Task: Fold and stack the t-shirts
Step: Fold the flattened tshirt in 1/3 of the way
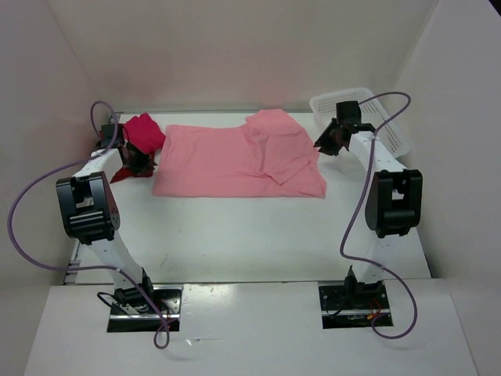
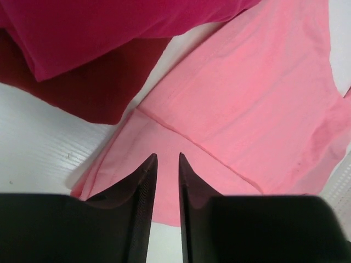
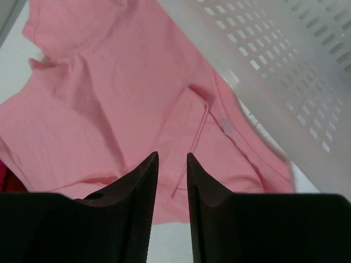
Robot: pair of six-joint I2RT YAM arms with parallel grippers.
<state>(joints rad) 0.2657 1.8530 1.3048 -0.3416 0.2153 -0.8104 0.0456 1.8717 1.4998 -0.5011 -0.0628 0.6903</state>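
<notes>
Pale pink shirt (image 1: 227,157) lies spread flat mid-surface, with one side folded over itself on the right. Magenta shirt (image 1: 145,129) is bunched at the far left, lying on top of the dark red shirt (image 1: 120,175), which pokes out underneath. In the left wrist view the pale pink shirt's hem corner sits beside the dark red shirt, with a strip of bare surface (image 2: 33,148) showing.

Left claw (image 1: 139,162) hovers over the pale pink shirt's left edge next to the red pile. Wrist view: left claw (image 2: 167,161) is clenched to a thin slit with nothing in it, tips just over the pale pink hem.

Right claw (image 1: 329,142) hangs at the shirt's right edge, beside the white basket (image 1: 368,110). Wrist view: right claw (image 3: 172,160) is also clenched to a thin slit and empty, over the collar end; the basket wall stands just clear of that edge of the shirt.
</notes>
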